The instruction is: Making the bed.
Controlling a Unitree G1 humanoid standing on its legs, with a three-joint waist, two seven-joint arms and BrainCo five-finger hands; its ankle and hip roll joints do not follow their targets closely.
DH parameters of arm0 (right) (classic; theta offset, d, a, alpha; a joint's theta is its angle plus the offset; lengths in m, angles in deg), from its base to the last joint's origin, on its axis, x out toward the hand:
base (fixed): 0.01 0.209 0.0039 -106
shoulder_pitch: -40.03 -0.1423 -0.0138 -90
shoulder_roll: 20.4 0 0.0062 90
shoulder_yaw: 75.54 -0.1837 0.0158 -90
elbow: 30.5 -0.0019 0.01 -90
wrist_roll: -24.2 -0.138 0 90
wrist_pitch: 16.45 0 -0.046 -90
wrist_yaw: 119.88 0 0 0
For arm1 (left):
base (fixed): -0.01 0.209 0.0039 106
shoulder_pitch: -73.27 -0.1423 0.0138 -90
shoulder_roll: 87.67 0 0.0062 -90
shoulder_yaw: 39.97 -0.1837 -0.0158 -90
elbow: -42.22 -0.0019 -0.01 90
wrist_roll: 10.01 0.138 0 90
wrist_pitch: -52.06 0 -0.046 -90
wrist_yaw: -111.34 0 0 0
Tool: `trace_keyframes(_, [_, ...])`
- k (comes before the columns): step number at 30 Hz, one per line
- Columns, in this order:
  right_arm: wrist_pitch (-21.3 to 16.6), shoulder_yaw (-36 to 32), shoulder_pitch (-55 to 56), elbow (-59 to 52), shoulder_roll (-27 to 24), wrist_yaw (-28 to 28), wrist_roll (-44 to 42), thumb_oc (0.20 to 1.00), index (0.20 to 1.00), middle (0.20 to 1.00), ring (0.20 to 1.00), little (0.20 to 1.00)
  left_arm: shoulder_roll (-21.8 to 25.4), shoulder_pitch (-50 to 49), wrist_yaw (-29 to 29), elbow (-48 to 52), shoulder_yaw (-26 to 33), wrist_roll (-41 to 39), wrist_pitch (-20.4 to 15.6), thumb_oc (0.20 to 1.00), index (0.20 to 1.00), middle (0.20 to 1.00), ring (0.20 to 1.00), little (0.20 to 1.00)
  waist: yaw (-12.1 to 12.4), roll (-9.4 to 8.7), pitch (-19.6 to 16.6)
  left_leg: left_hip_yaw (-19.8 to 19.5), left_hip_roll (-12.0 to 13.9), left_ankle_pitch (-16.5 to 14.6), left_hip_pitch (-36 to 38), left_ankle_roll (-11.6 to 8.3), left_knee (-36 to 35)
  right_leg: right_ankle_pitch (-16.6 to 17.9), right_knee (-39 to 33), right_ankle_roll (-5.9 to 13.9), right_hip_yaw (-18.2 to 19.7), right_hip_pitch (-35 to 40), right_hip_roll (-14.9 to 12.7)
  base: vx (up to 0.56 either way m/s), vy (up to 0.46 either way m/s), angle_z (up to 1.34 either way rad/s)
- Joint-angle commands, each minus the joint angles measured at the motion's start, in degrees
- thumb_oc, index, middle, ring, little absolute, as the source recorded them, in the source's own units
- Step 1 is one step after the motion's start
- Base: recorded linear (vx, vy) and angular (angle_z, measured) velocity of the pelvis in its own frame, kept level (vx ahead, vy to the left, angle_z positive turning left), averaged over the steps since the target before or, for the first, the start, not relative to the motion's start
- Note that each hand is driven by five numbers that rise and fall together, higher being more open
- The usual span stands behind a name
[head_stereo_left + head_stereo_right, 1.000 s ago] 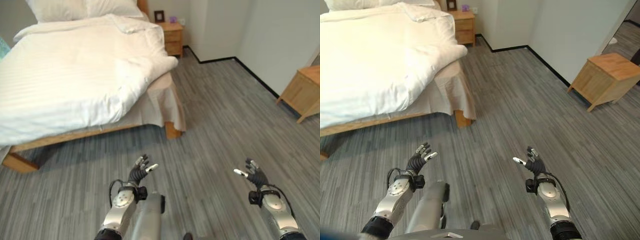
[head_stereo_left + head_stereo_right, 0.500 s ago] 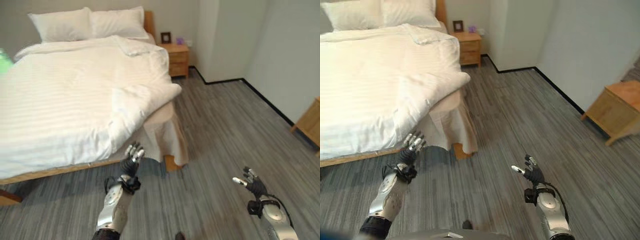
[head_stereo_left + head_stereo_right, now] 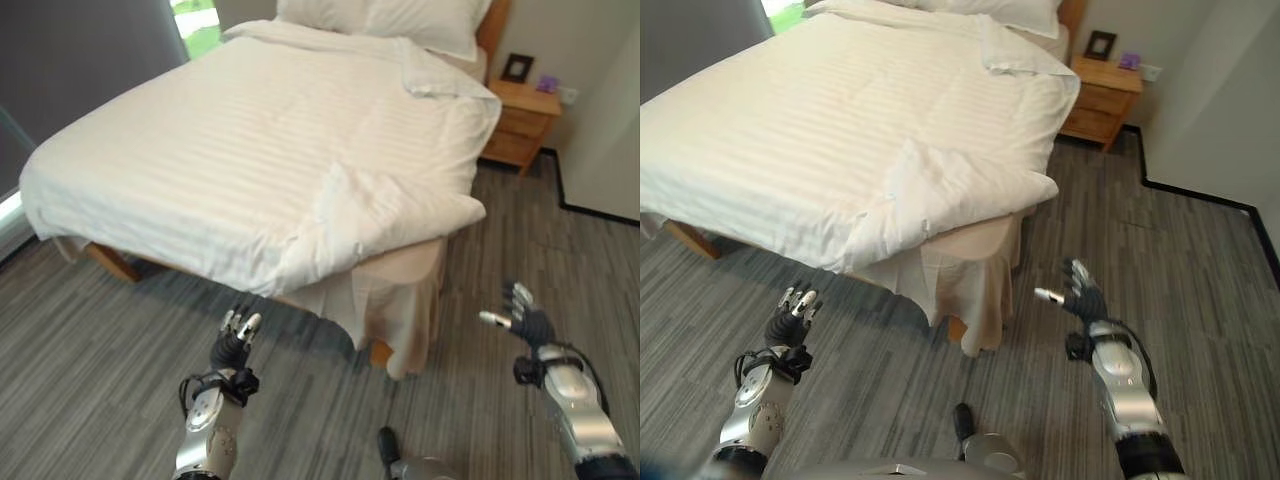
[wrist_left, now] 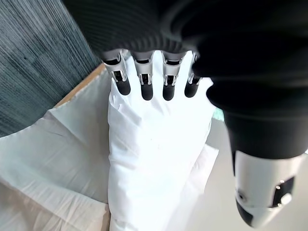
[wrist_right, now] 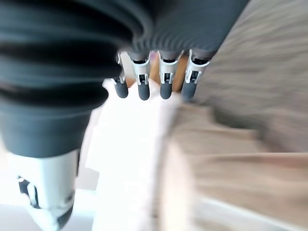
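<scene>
right hand (image 5: 144,84): fingers straight, empty | white duvet (image 5: 125,159) beyond | grey floor (image 5: 269,72)

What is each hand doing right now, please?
Left hand: open, holding nothing, short of the bed.
Right hand: open, holding nothing.

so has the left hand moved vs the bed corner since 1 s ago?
Yes. The left hand now sits below the duvet's hanging edge, nearer the bed; the camera also swung.

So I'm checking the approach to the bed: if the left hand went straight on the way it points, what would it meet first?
Probably the white duvet, at the rumpled edge hanging over the bed's near corner. The left hand is open, its fingers aimed there across bare floor; depth is unclear.
</scene>
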Motion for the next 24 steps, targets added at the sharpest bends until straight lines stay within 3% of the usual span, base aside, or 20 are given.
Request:
trace_keyframes(1, [-4.31, 0.98, -0.02, -8.75, -6.16, 2.66, 3.62, 1.0, 1.0, 1.0, 1.0, 1.0, 1.97, 0.58, -1.25, 5.06, 3.2, 0.16, -4.29, 1.0, 1.0, 1.0, 1.0, 1.0, 0.54, -0.54, -3.13, -1.25, -0.23, 4.37, -2.75, -0.67, -4.67, 2.46, -2.33, 5.0, -3.22, -1.43, -5.59, 0.23, -0.332, 0.15])
trace_keyframes(4, [-4.78, 1.16, -2.04, -10.24, -10.78, 3.35, 5.96, 1.0, 1.0, 1.0, 1.0, 1.0, 1.87, 0.82, -2.17, 4.93, 2.92, -0.72, -4.42, 1.0, 1.0, 1.0, 1.0, 1.0, 1.04, -0.51, -2.49, -0.4, 0.42, 5.71, -6.05, -2.94, 3.01, 1.33, -3.72, 4.07, -6.53, 1.85, -5.66, 0.06, -0.134, 0.28])
trace_keyframes(5, [-4.75, 2.63, -5.16, -10.76, -15.02, 2.66, 9.09, 1.0, 1.0, 1.0, 1.0, 1.0, 2.34, 1.8, -2.19, 5.64, 1.35, -1.47, -4.51, 1.0, 1.0, 1.0, 1.0, 1.0, 1.51, -1.27, -1.41, 1.2, 0.66, 7.39, -9.23, -4.13, 8.16, 0.79, -4.27, 3.08, -8.65, 3.53, -6.33, 0.04, -0.218, 0.5])
trace_keyframes(8, [-3.63, 4.65, -8.53, -9.46, -21.25, 2.34, 14.83, 1.0, 1.0, 1.0, 1.0, 1.0, 2.34, 3.02, -3.67, 4.48, -0.87, -3.32, -3.47, 1.0, 1.0, 1.0, 1.0, 1.0, 1.45, -1.97, -1.34, 6.51, 4.29, 8.27, -10.56, -3.81, 3.78, -0.49, -5.45, 2.68, -12.24, 5.72, -7.91, 0.06, -0.084, 0.45])
trace_keyframes(10, [-3.25, 6.25, -10.69, -9.65, -24.47, 2.19, 19.27, 1.0, 1.0, 1.0, 1.0, 1.0, 2.68, 2.69, -3.77, 3.89, -2.42, -2.43, -3.23, 1.0, 1.0, 1.0, 1.0, 1.0, 2.15, -1.62, -1.89, 7.74, 4.75, 8.12, -11.05, -3.68, -1.07, -1.45, -5.48, 3.13, -13.84, 6.24, -8.34, 0.13, -0.014, 0.51])
trace_keyframes(12, [-2.56, 7.95, -12.95, -8.85, -25.25, 2.06, 20.88, 1.0, 1.0, 1.0, 1.0, 1.0, 2.97, 1.44, -4.17, 4.7, -2.95, -2.78, -2.97, 1.0, 1.0, 1.0, 1.0, 1.0, 2.52, -1.27, -2.21, 5.31, 3.92, 8.71, -11.14, -4.07, -1.88, -2.03, -5.48, 2.89, -13.99, 6.4, -8.21, 0.11, 0.012, 0.34])
trace_keyframes(18, [-1.76, 15.49, -20.47, -4.88, -25.09, 3.59, 22.45, 1.0, 1.0, 1.0, 1.0, 1.0, 5.99, 0.04, -4.25, 4.81, -3.96, -0.61, -2.05, 1.0, 1.0, 1.0, 1.0, 1.0, 3.7, -0.77, -3.43, 4.79, 2.72, 8.35, -8.58, -2.94, -8.71, -2.65, -5.48, 2.97, -13.53, 6.4, -8.02, 0.14, 0.104, 0.03])
trace_keyframes(24, [-0.18, 24.91, -29.8, 3.13, -23.39, 3.99, 26.56, 1.0, 1.0, 1.0, 1.0, 1.0, 8.43, -0.49, -4.15, 5.61, -4.49, -0.3, -1.36, 1.0, 1.0, 1.0, 1.0, 1.0, 6.19, -1.81, -2.68, 4.71, 2.12, 6.98, -8.6, -2.02, -8.79, -2.17, -5.48, 3.62, -12.92, 5.28, -8.3, 0.06, 0.075, -0.08])
